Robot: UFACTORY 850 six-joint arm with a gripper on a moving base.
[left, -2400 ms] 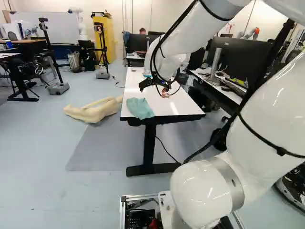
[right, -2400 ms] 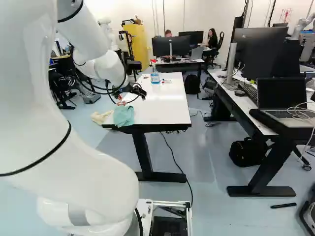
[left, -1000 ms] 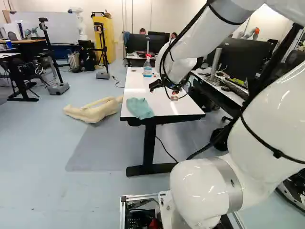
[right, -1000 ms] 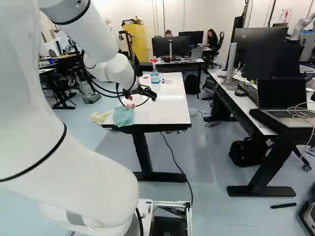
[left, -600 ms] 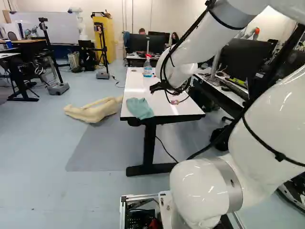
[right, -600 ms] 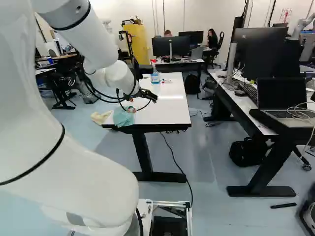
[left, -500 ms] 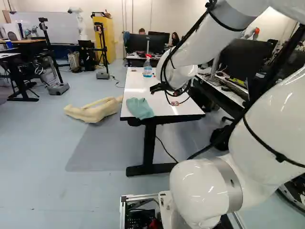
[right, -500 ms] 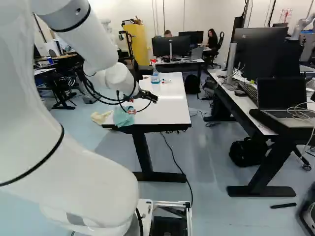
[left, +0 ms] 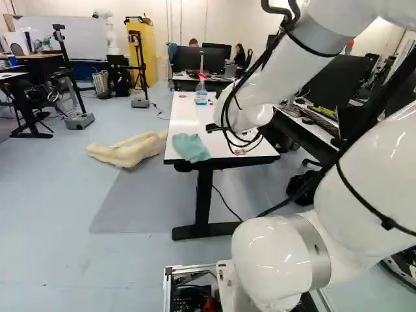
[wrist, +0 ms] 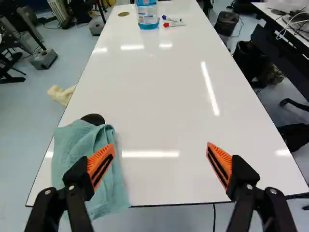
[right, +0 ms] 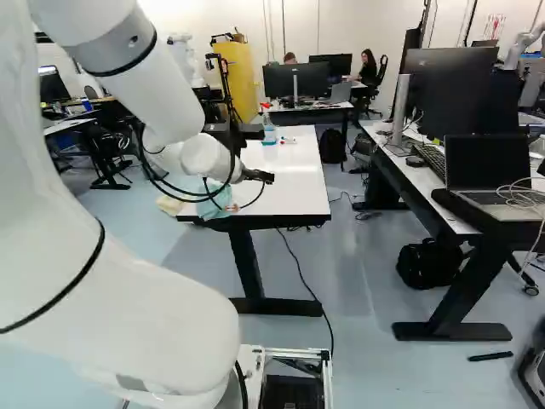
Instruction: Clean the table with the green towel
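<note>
Jaws, set wide apart above the white counter; green towel, crumpled at its near corner; spray bottle, upright toward the far end.

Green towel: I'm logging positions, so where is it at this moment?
In the left base view, the green towel lies at the near left corner of the white table, with the spray bottle standing farther back.
</note>
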